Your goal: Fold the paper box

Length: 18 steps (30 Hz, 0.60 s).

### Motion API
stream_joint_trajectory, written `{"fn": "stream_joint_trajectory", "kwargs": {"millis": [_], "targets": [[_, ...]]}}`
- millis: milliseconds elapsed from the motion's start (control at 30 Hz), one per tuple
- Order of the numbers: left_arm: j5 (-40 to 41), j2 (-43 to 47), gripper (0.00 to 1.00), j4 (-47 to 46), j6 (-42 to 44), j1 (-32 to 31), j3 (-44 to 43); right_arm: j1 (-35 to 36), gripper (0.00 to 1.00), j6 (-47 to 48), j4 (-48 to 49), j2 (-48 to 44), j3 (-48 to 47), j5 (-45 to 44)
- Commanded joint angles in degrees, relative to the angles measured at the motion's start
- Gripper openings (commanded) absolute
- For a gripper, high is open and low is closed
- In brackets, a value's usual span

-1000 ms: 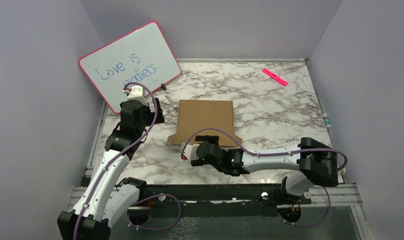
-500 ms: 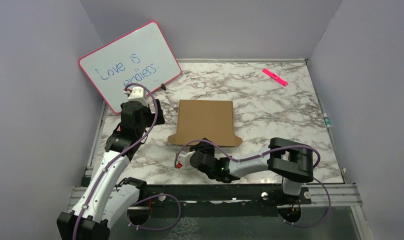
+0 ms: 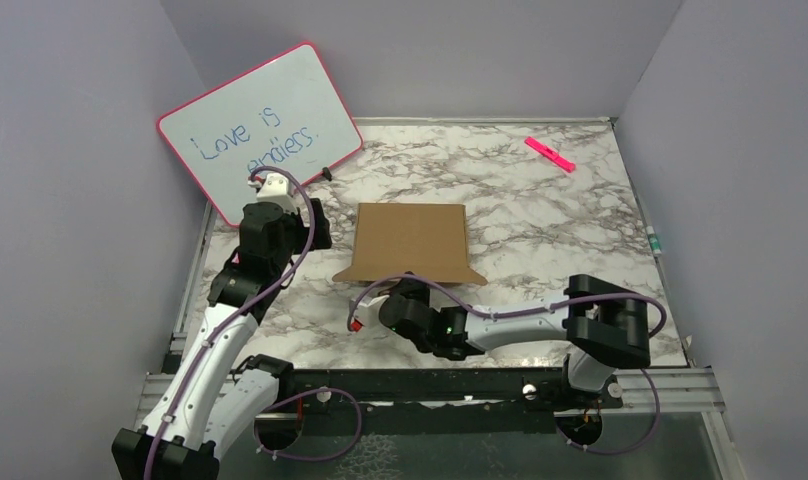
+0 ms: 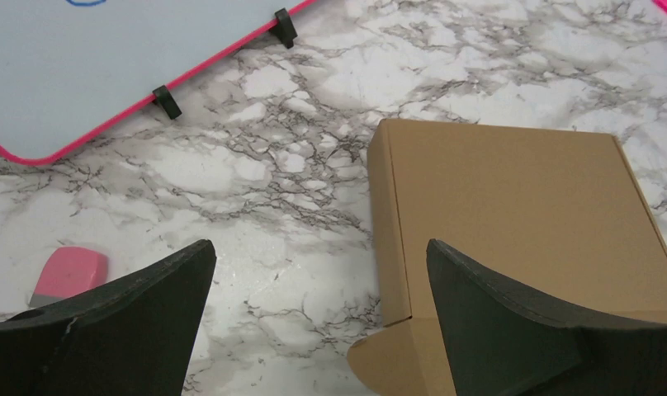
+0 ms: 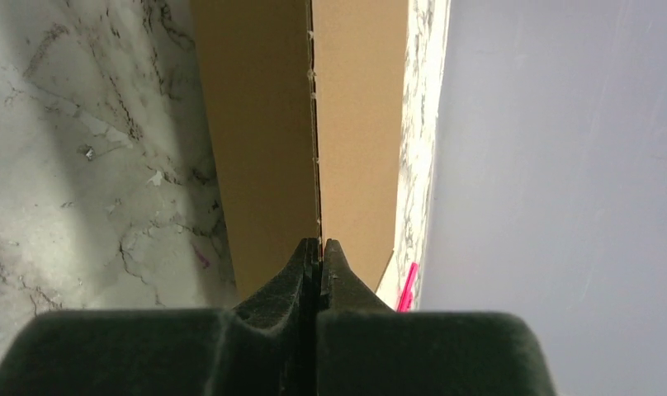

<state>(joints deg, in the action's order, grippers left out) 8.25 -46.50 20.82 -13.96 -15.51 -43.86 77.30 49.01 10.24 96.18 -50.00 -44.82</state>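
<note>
— Where do we have the paper box (image 3: 412,238)?

— We see it lying flat on the marble bench (image 3: 550,230), about the middle, between our two arms. It is plain brown with its broad top panel facing up. At its near edge a small flap sticks out on each side.

— And our left tool (image 4: 316,262)?

— Its fingers stand wide apart. Through the left wrist camera we look down between them onto the bench and the box's left wall. The tool hangs just left of the box, and as far as we can tell it is not touching it.

— The right tool (image 5: 319,246)?

— Its fingers are pressed together, tip to tip. From above we find it low over the bench, at the middle of the box's near edge, with the arm stretched across from the right. In its wrist view the joined tips point along a crease in the cardboard. Whether they touch the box we cannot tell.

— What else do we have on the bench?

— The pink-framed whiteboard (image 3: 262,130) stands tilted at the far left with blue writing on it. A pink marker (image 3: 550,154) lies near the far right corner. A pink eraser (image 4: 66,275) lies beside the left tool, well apart from the box.
</note>
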Motion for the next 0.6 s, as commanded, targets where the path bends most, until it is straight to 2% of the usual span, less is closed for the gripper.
{"fn": "stream_joint_trajectory", "kwargs": {"millis": [0, 333, 567], "targets": [[-3.1, 1.8, 0.99, 1.0, 0.7, -0.2, -5.7, 0.5, 0.01, -4.2, -14.7, -5.6, -5.9, 5.5], [-3.8, 2.7, 0.99, 6.9, 2.6, -0.2, -16.8, -0.4, 0.01, -10.0, -45.4, -8.2, -25.8, 16.3], [-4.1, 2.9, 0.99, 8.9, 4.0, -0.2, -18.3, -3.8, 0.01, -10.1, -55.3, -6.8, -36.0, 22.4]]}}
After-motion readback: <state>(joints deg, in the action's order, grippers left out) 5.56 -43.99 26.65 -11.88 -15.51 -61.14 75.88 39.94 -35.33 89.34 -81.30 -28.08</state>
